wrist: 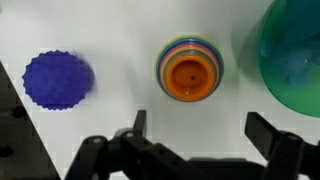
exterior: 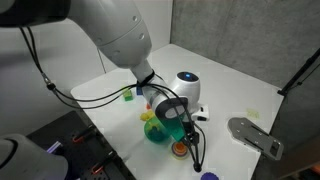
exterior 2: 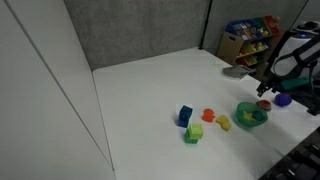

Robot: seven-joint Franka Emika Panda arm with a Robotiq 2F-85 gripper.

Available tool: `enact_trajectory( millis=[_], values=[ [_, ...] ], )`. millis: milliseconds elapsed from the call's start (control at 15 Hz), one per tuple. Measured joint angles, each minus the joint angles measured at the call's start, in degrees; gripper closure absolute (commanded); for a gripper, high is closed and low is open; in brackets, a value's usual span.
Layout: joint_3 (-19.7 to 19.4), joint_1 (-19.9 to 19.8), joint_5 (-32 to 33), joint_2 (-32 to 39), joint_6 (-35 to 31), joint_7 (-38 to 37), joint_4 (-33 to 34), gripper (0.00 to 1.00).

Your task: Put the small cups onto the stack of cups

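Stack of cups [wrist: 190,70] upright on the white desk [wrist: 120,35]; small blocks and toy figures [exterior 2: 208,115] loose and well apart from it.

In the wrist view the stack is seen from above as nested round rims, with an orange cup innermost and mouth-up, ringed by thin bands of green, blue, yellow and purple. It is set just beside the teal bowl [wrist: 295,50] without touching it, and is shown as an orange spot in an exterior view [exterior: 180,148]. Four small things are gathered in a loose cluster: a stack of blue blocks [exterior 2: 185,115], an orange-red toy figure, a yellowish toy figure and a stack of green blocks [exterior 2: 194,132]. Their poses cannot be made out.
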State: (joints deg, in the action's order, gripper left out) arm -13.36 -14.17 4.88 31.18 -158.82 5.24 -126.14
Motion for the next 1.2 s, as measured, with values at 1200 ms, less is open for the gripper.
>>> enact_trajectory(
  millis=[1200],
  values=[
    [1.8, 5.8, 7.1, -34.9, 28.9, -7.6, -11.9, 0.0]
  ],
)
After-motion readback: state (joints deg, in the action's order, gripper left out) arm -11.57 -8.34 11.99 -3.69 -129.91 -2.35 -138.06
